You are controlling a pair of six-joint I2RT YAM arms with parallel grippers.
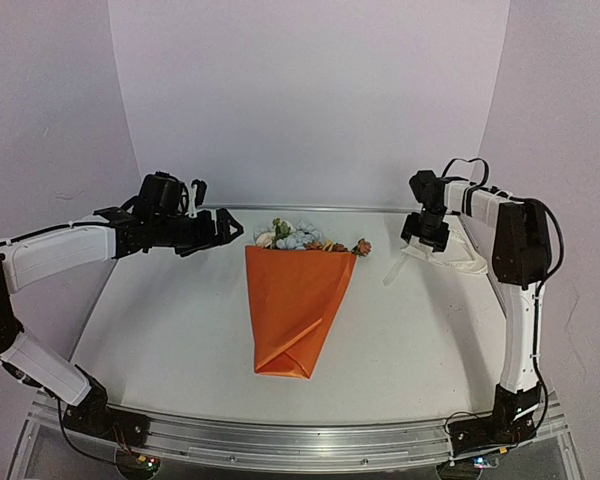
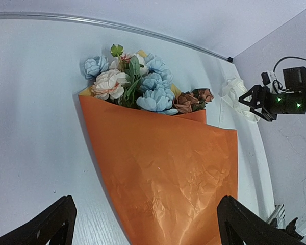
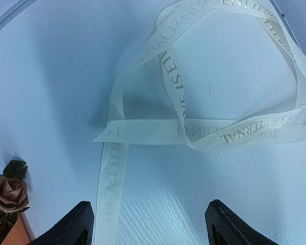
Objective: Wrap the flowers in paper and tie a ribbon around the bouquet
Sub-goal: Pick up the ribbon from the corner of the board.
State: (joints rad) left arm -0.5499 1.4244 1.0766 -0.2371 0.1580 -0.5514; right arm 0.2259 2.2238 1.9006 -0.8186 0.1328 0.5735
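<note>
The paper (image 2: 168, 173) hides the stems of the flowers (image 2: 137, 87); the ribbon (image 3: 183, 127) is cut off at right. The left gripper (image 1: 225, 228) and right gripper (image 1: 423, 238) hold their jaws apart; bare tabletop (image 1: 160, 340) surrounds the bouquet (image 1: 298, 300).

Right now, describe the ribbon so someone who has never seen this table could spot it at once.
On the white table, look right of the orange paper bouquet, to the far right side beneath the right arm's end effector. There lies a loose, looping ribbon. It is the only narrow, cream-white, semi-sheer strip here, printed with small lettering.
</note>
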